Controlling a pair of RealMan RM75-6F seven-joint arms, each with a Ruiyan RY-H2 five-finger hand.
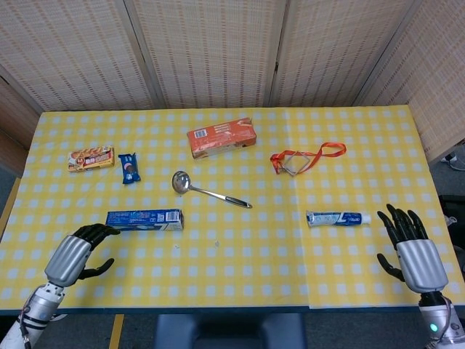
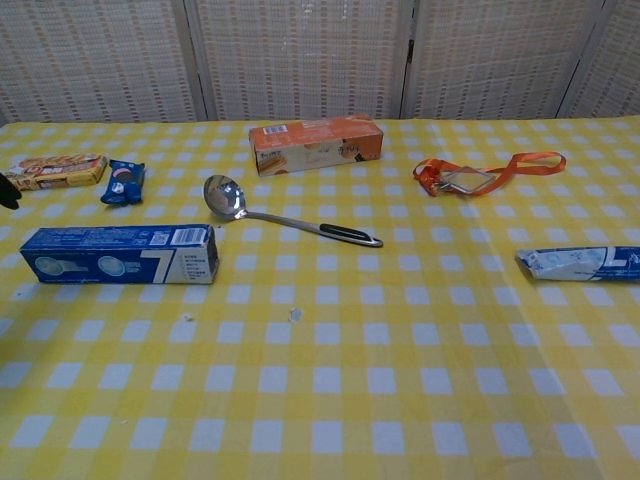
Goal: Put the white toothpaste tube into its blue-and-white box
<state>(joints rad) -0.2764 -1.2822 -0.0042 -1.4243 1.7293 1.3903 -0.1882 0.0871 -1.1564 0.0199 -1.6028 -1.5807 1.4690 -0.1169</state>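
Fingers (image 1: 102, 231) just beside box (image 1: 144, 219)

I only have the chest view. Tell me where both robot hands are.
Observer: The left robot hand is low on the left, with its fingertips close to the left end of the blue-and-white box. I cannot tell whether they touch it.
Operator: Now the right one.
Observer: The right robot hand holds nothing. Its fingers are spread, and it is just right of the toothpaste tube, apart from it.
Operator: Give me the tube's direction.
Observer: Its capped end points right, toward that hand.
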